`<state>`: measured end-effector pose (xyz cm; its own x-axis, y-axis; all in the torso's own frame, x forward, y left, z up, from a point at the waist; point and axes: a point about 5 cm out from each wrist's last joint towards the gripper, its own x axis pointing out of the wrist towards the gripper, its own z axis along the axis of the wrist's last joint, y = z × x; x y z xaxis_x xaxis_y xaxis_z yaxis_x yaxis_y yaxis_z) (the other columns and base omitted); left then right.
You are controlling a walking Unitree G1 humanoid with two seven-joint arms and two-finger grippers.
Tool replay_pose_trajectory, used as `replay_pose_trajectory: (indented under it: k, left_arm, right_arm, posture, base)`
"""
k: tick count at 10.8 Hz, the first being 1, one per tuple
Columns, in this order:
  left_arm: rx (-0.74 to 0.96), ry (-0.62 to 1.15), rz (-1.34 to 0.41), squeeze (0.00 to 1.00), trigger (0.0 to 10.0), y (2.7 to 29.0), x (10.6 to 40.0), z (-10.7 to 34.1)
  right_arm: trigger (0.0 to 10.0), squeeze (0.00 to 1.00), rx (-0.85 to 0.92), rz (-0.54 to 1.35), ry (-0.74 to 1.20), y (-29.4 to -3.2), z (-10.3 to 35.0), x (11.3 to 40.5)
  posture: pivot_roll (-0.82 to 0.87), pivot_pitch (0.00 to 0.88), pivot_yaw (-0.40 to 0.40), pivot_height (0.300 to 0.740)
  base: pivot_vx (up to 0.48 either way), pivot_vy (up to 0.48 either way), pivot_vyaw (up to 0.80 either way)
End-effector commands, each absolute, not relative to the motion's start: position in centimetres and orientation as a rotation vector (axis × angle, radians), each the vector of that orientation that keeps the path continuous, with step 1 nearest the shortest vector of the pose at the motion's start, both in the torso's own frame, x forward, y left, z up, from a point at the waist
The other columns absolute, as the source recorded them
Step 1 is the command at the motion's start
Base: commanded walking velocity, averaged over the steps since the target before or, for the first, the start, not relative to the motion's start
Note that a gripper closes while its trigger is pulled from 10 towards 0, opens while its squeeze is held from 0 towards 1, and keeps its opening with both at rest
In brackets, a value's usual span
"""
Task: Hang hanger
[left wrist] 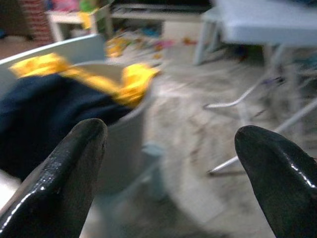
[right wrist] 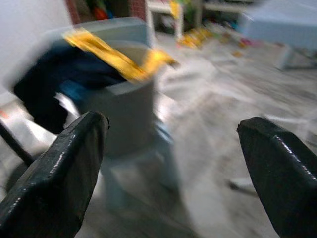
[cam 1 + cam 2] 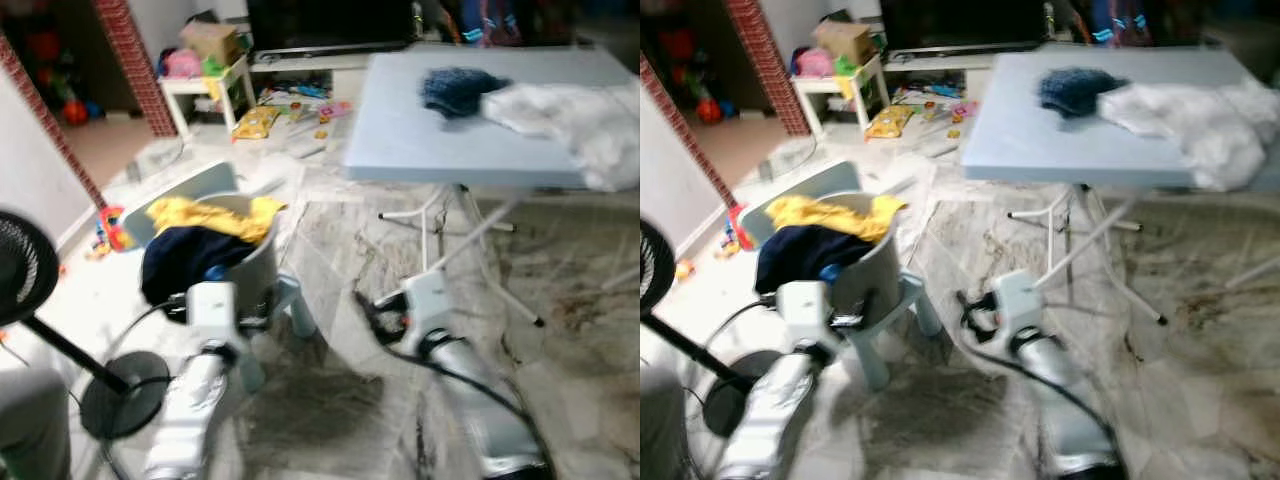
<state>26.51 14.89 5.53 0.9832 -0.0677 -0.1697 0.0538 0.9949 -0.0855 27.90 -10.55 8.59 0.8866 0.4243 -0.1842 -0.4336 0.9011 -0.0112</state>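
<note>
My left gripper point(image 1: 171, 134) is open, its fingers spread wide with nothing between them. It faces a grey bin on a small light blue chair point(image 3: 255, 270), filled with a yellow garment point(image 3: 215, 215) and a navy garment point(image 3: 185, 255). My right gripper point(image 2: 173, 124) is open too and holds nothing; it hangs low over the marble floor, right of the chair. In the eye views both silver arms reach forward, the left gripper point(image 3: 178, 303) close by the chair's front, the right gripper point(image 3: 372, 315) near the folding table's legs. All views are blurred.
A light blue folding table point(image 3: 420, 130) stands ahead on the right, carrying a white cloth point(image 3: 570, 115) and a dark blue item point(image 3: 455, 88). A black fan point(image 3: 25, 265) stands at the left. Toys point(image 3: 255, 122) and a small white table point(image 3: 205, 85) lie beyond.
</note>
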Motion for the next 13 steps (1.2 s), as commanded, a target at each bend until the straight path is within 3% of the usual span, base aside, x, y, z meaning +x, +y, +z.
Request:
replay_pose_trajectory:
  k: [1, 7, 13]
  left_arm:
    - [-0.080, 0.156, -0.055, 0.00, 10.0, 14.7, 27.0, 6.0]
    - [-0.085, 0.141, -0.005, 0.00, 10.0, 15.4, 27.4, 6.2]
    - [-0.131, 0.057, 0.003, 0.00, 10.0, 16.4, 27.4, 7.3]
  right_arm:
    - [10.0, 0.00, -0.048, 0.416, 0.165, -11.1, 9.1, 28.1]
    - [10.0, 0.00, -0.086, 0.367, 0.147, -11.6, 9.3, 28.7]
    - [10.0, 0.00, -0.169, 0.364, 0.125, -11.4, 9.0, 28.5]
  posture:
    - [-0.19, 0.000, 0.086, 0.740]
    - [-0.19, 0.000, 0.092, 0.740]
    - [-0.18, 0.000, 0.088, 0.740]
  base:
    - [0.000, 0.480, 0.00]
    - [0.000, 0.480, 0.00]
    - [0.000, 0.000, 0.00]
